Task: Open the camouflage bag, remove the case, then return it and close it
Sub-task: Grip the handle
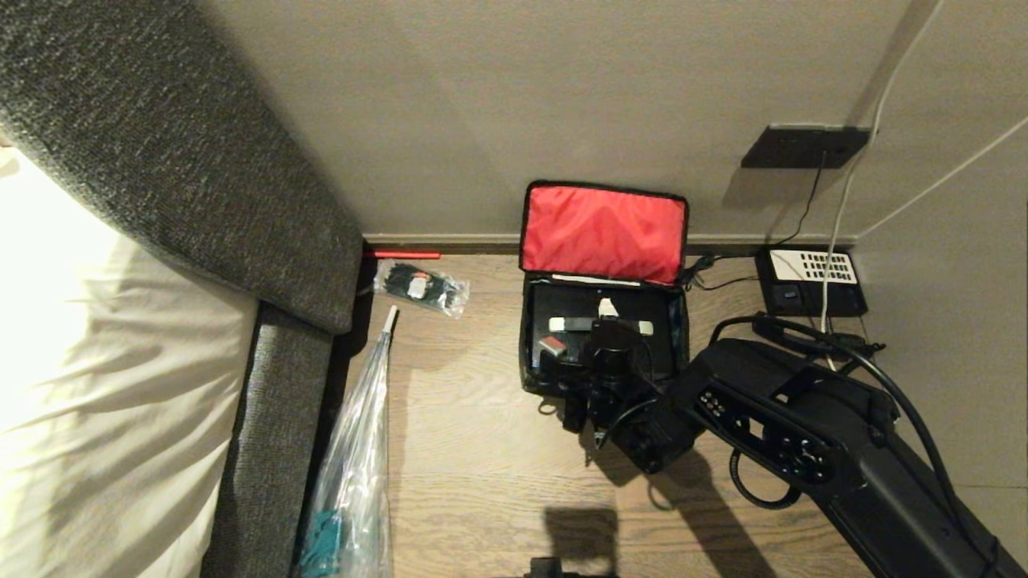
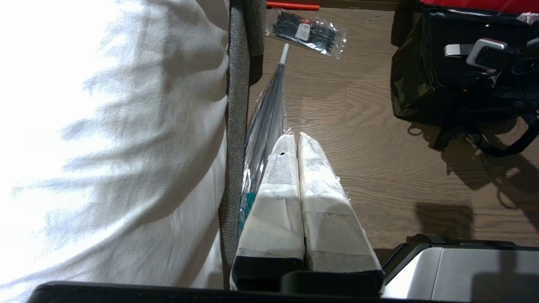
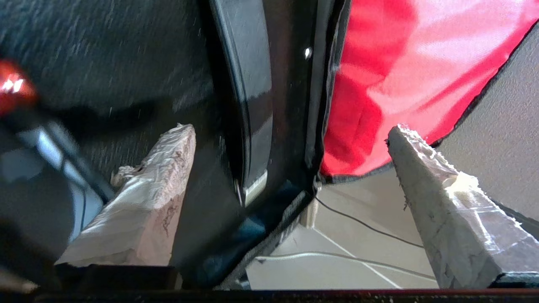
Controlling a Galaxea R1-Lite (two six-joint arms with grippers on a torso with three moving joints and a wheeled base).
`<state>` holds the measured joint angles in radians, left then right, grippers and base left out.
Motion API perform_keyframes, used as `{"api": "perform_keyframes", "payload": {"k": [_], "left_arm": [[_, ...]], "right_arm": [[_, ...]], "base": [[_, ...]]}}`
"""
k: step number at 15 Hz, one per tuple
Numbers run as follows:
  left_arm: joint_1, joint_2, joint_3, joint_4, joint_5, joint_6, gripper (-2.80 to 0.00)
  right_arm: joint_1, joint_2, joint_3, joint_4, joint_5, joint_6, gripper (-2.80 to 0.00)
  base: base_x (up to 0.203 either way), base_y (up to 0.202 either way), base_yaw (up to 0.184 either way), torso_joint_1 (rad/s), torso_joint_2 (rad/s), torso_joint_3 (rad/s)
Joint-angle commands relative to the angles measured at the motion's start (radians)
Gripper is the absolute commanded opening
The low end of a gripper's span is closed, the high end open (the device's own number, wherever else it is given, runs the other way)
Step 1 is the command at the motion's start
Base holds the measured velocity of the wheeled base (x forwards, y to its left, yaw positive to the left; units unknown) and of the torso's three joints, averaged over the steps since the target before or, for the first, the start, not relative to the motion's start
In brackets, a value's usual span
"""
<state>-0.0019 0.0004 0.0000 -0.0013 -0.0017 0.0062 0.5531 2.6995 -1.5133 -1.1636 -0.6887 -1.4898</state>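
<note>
The camouflage bag (image 1: 526, 357) lies open on the wood floor, and its red-lined lid (image 1: 602, 233) stands up against the wall. The flat black case (image 1: 566, 301) lies inside it. My right gripper (image 1: 604, 326) hovers over the bag's opening, open wide and gripping nothing. In the right wrist view one taped finger (image 3: 168, 168) is above the case's dark surface (image 3: 126, 54), and the other finger (image 3: 425, 176) is in front of the red lining (image 3: 400, 63). My left gripper (image 2: 294, 139) is parked low beside the bed, shut and empty. The bag's camouflage side (image 2: 410, 92) also shows there.
A black telephone with a white keypad (image 1: 809, 281) and cables sit right of the bag by the wall. A clear packet of black items (image 1: 422, 286) lies to the left. A folded clear umbrella leans along the grey upholstered bed frame (image 1: 265, 417).
</note>
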Motion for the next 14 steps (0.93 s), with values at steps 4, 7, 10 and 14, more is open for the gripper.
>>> {"api": "perform_keyframes", "payload": {"k": [4, 7, 10, 14], "left_arm": [[0.0, 0.0, 0.0, 0.0, 0.0, 0.0, -2.8], [0.0, 0.0, 0.0, 0.0, 0.0, 0.0, -2.8], [0.0, 0.0, 0.0, 0.0, 0.0, 0.0, -2.8], [0.0, 0.0, 0.0, 0.0, 0.0, 0.0, -2.8]], "right_arm": [[-0.042, 0.076, -0.094, -0.017, -0.001, -0.012, 0.0], [-0.053, 0.105, -0.122, -0.015, 0.0, -0.024, 0.0], [-0.053, 0.116, -0.153, -0.018, 0.003, -0.022, 0.0], [-0.052, 0.118, -0.212, -0.026, 0.003, -0.025, 0.0]], "base": [[0.0, 0.0, 0.0, 0.0, 0.0, 0.0], [0.0, 0.0, 0.0, 0.0, 0.0, 0.0], [0.0, 0.0, 0.0, 0.0, 0.0, 0.0], [0.0, 0.0, 0.0, 0.0, 0.0, 0.0]]}}
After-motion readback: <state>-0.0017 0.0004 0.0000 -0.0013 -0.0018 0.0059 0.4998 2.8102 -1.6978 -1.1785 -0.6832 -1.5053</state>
